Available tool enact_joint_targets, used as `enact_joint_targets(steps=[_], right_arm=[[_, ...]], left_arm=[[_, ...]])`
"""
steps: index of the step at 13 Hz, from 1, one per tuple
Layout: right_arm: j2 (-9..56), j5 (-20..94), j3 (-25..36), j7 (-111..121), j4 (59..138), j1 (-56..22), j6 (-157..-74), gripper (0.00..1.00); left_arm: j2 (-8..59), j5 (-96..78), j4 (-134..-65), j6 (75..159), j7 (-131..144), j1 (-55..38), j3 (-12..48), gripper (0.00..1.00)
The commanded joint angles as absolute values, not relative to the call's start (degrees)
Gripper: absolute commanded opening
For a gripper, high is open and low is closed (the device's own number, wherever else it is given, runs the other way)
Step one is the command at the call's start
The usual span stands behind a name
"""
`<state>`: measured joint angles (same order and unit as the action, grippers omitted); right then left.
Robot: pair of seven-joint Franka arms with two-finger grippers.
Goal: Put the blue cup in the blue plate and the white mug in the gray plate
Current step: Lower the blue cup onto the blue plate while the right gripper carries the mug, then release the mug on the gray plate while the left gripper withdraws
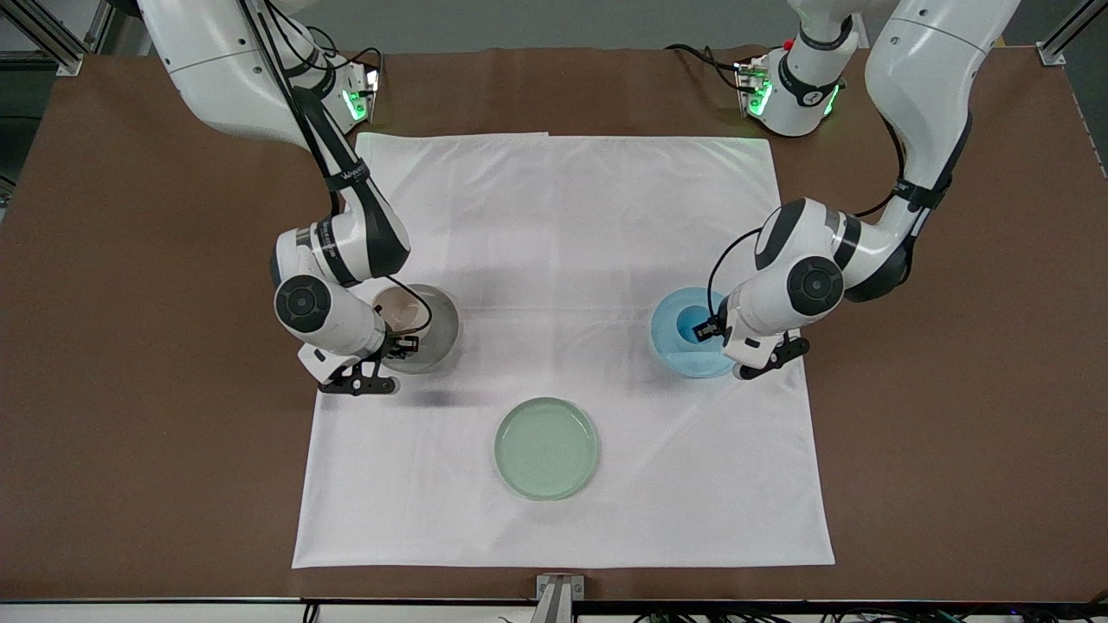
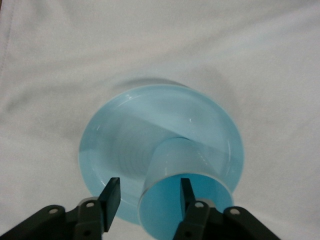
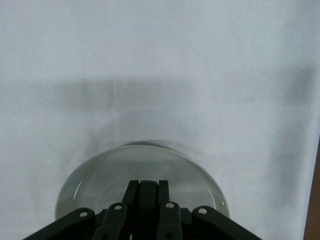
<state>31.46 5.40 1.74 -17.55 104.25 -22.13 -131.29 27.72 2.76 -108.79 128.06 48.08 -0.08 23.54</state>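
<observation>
The blue cup (image 1: 692, 324) stands upright on the blue plate (image 1: 671, 348). My left gripper (image 1: 711, 330) is open at the cup's rim, with one finger inside the cup and one outside. In the left wrist view the cup (image 2: 172, 165) sits on the plate (image 2: 120, 135), and the gripper (image 2: 148, 192) straddles the cup's wall without pinching it. The white mug (image 1: 396, 309) is over the gray plate (image 1: 440, 333). My right gripper (image 1: 404, 343) is shut on the mug's dark handle. In the right wrist view the gripper (image 3: 147, 189) is over the gray plate (image 3: 105, 172), and the mug's body is hidden.
A pale green plate (image 1: 546, 447) lies on the white cloth (image 1: 563, 216), nearer to the front camera than the other two plates and between them. The cloth covers the middle of the brown table (image 1: 130, 346).
</observation>
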Motion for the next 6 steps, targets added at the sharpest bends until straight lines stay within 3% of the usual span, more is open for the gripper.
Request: enact_joint_targets(steps=[1,4,6], right_arm=[[32.52,5.89,2.11,-17.93,104.06,-22.85,-132.71,0.05],[33.04,5.89,2.11,-17.93,103.36,-23.03,-132.71,0.05],[33.75,5.89,2.11,-17.93,102.66,-23.03,-132.71,0.05]], left_arm=[[23.56,3.87,-106.37,124.39,49.04,0.61,23.29,1.0],[23.9,10.34,-92.68,111.39,48.52,1.14,22.76,1.0],[23.3,16.84,-89.22,110.04,45.73,1.49,22.24,1.0]])
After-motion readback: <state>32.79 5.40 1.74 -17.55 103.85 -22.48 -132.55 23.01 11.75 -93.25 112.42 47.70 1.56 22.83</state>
